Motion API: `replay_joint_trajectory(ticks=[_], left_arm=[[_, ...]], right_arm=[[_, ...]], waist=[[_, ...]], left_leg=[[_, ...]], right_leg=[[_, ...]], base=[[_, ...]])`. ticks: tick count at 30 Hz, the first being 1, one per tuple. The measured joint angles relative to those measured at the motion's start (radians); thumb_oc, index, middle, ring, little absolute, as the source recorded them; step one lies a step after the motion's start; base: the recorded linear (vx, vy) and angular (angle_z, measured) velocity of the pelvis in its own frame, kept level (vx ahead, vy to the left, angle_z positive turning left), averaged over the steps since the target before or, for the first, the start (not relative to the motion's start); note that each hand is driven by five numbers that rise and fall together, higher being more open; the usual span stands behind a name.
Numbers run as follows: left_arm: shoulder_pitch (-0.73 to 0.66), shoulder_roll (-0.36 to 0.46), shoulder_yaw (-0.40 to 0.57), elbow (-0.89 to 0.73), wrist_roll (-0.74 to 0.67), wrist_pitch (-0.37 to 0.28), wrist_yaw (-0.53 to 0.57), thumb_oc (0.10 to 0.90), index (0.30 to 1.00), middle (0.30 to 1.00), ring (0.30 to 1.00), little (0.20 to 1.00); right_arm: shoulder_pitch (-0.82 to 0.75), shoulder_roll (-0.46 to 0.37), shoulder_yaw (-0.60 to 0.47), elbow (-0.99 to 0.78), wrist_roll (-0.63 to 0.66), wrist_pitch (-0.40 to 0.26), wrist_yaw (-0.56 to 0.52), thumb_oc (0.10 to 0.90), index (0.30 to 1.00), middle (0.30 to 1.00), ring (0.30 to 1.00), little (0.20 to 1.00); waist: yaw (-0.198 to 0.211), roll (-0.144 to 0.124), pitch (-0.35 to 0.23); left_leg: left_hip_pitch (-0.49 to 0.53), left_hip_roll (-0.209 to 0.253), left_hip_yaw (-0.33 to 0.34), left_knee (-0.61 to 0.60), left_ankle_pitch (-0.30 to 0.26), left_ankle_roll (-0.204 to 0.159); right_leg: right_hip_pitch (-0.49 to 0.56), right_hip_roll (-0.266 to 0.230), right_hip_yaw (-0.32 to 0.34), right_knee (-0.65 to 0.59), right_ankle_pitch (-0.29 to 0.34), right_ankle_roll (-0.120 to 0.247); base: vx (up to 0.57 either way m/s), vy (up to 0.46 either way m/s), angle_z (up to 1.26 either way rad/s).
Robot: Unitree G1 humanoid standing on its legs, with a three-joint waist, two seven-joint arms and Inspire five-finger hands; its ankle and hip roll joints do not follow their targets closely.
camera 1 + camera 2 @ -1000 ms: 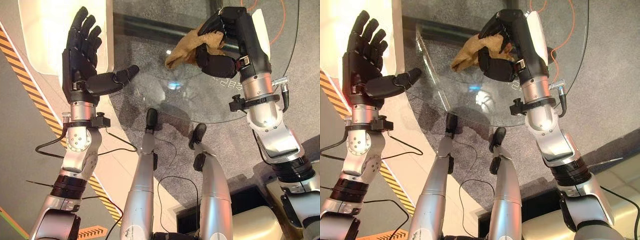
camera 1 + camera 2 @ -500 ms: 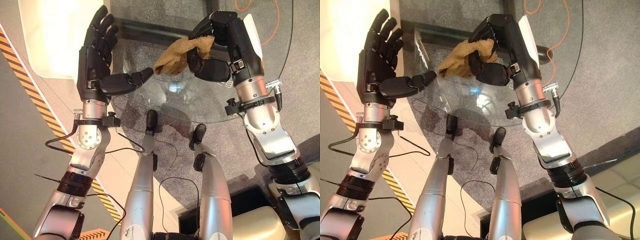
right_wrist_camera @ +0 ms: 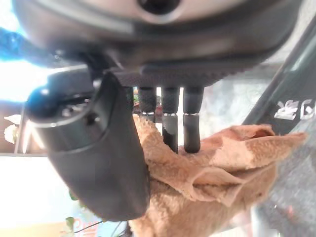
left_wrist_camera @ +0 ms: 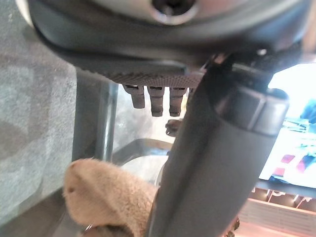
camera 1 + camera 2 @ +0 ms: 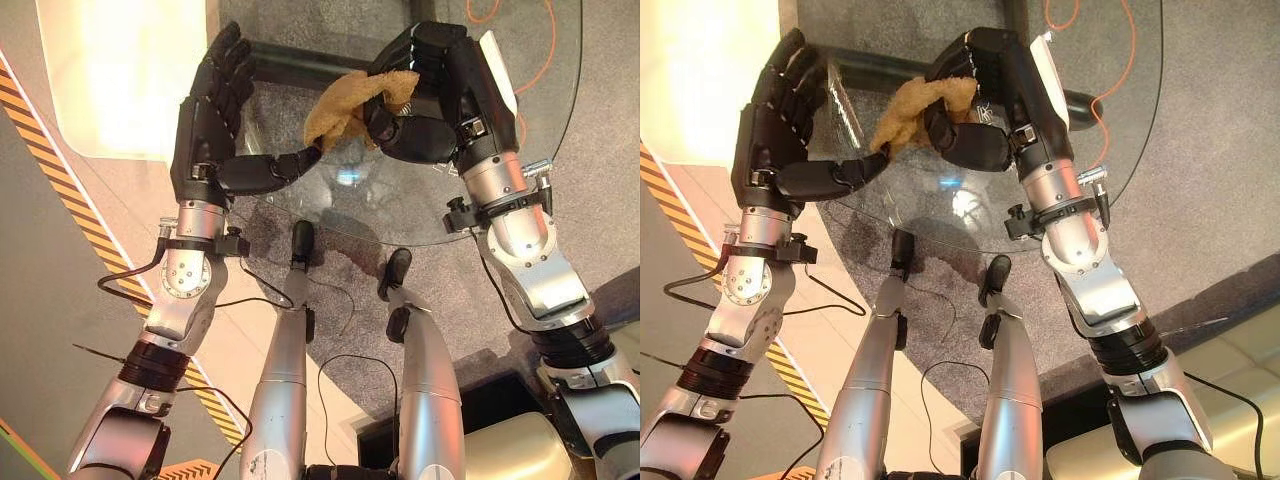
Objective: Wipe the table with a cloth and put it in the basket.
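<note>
Round clear glass tabletop [image 5: 400, 205] over grey carpet. Item: crumpled tan terry cloth [image 5: 345, 105], nap fuzzy, long axis running from my right hand [image 5: 430, 100], clenched round one end, toward my left hand [image 5: 215, 130], fingers straight, thumb tip meeting the hanging end.

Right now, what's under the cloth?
The cloth hangs bunched in the right hand over the round glass table. Through the glass beneath it show a dark frame bar and grey carpet. The left hand's thumb reaches its lower edge.
</note>
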Motion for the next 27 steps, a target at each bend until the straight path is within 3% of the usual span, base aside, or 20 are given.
replay_joint_trajectory(ticks=[10, 27], left_arm=[[-0.001, 0.000, -0.015, 0.026, 0.018, 0.003, -0.009, 0.800, 0.900, 0.900, 0.900, 0.900], [-0.032, 0.001, -0.043, 0.061, 0.027, 0.004, -0.041, 0.800, 0.900, 0.900, 0.900, 0.900]], right_arm=[[-0.055, 0.006, 0.000, -0.009, 0.067, -0.051, 0.028, 0.100, 0.300, 0.300, 0.300, 0.200], [-0.074, 0.006, 0.007, -0.016, 0.168, -0.057, 0.067, 0.100, 0.300, 0.300, 0.300, 0.200]], waist=[[-0.008, 0.000, 0.000], [-0.015, 0.000, 0.000]], left_leg=[[0.011, 0.000, 0.000, 0.000, 0.000, 0.000], [0.030, 0.001, 0.002, -0.001, 0.000, 0.000]], right_leg=[[0.011, 0.000, 0.000, 0.000, 0.001, 0.000], [0.029, 0.001, 0.000, -0.002, 0.002, -0.001]], base=[[0.00, 0.000, 0.00], [0.00, 0.000, 0.00]])
